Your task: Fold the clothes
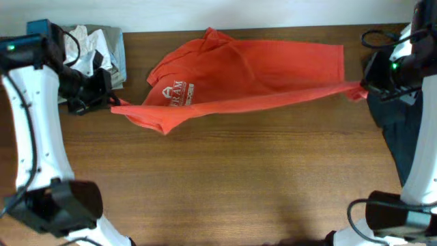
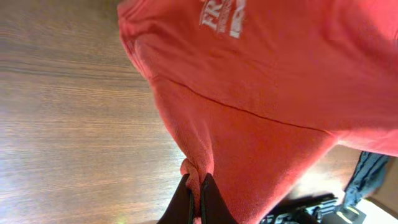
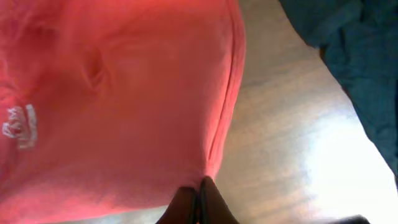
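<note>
- Shirt point(image 1: 252, 68) sits at the far middle of the tabletop point(image 1: 225, 184), strung between both arms. Its front edge is pulled into a taut line and the rest sags onto the wood behind. The white lettering point(image 1: 174, 90) faces up near the left end.
- Left pincer point(image 1: 109, 102) is clamped on a bunched corner of the shirt; the wrist view shows cloth nipped between closed fingers.
- Right pincer point(image 1: 360, 89) is clamped on the opposite corner, by a seam.
- Step in hand, by the look of it: stretching the shirt out before laying it flat.
- To do it well: grip firmly, carry both arms at equal height and with equal pull so the edge runs straight, then lower slowly so the slack lands without creases.
- Steer clear of the grey pile point(image 1: 95, 48) beside the left arm and the dark garment point(image 1: 399, 137) under the right arm.
- Containers: none in view. The spare clothes lie loose on the tabletop.
</note>
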`<state>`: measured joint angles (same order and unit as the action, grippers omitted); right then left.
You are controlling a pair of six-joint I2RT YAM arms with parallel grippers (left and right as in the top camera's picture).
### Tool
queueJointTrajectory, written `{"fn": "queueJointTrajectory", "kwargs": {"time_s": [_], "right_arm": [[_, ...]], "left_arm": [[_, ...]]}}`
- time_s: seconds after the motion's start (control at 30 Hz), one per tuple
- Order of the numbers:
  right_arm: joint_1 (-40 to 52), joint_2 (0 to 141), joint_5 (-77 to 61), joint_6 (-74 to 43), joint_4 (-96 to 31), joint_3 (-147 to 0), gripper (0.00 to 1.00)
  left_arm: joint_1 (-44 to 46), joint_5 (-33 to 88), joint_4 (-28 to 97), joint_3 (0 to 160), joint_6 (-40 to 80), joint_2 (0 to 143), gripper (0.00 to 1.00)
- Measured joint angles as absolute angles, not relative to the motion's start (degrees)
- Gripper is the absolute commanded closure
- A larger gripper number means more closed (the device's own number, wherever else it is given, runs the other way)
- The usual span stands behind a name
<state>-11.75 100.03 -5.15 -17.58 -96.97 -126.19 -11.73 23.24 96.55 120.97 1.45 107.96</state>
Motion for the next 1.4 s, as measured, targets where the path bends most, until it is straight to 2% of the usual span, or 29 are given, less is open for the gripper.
{"fn": "queueJointTrajectory", "kwargs": {"time_s": [0.17, 0.37, 0.5, 0.7, 0.87, 1.0, 1.13, 1.3, 1.4], "right_arm": [[-11.7, 91.4, -3.0, -17.6, -96.8, -113.5, 0.96], [-11.7, 78.0, -0.2, -18.4, -95.2, -90.9, 0.96], [-11.8, 71.8, 0.2, -20.5, -92.4, -78.4, 0.96], [-11.7, 62.2, 4.8, -28.1, -93.8, -76.5, 0.96], [-11.7, 55.2, 6.2, -30.0, -94.7, -76.5, 0.95], [-11.7, 56.7, 6.3, -30.3, -93.2, -73.6, 0.96], [-11.7, 58.7, 5.8, -31.9, -89.4, -69.5, 0.96], [-11.7, 63.0, 3.4, -36.8, -87.4, -68.2, 0.96], [-11.7, 63.1, 3.3, -40.9, -87.0, -66.8, 0.96]], "left_arm": [[-11.7, 21.9, 96.7, 114.5, 1.1, 93.8, 0.99], [-11.6, 22.8, 92.9, 89.6, 1.1, 79.2, 1.0], [-11.6, 24.2, 92.2, 79.7, 1.3, 73.8, 1.0], [-11.6, 24.7, 96.2, 77.3, 4.3, 65.4, 1.0], [-11.6, 23.4, 95.3, 77.2, 8.1, 56.7, 1.0], [-11.6, 22.8, 90.6, 73.6, 9.1, 56.1, 1.0], [-11.6, 22.4, 80.7, 67.2, 10.2, 57.2, 1.0], [-11.6, 22.4, 63.5, 65.6, 13.2, 65.3, 1.0], [-11.6, 22.8, 60.4, 65.6, 14.6, 72.2, 0.99]]}}
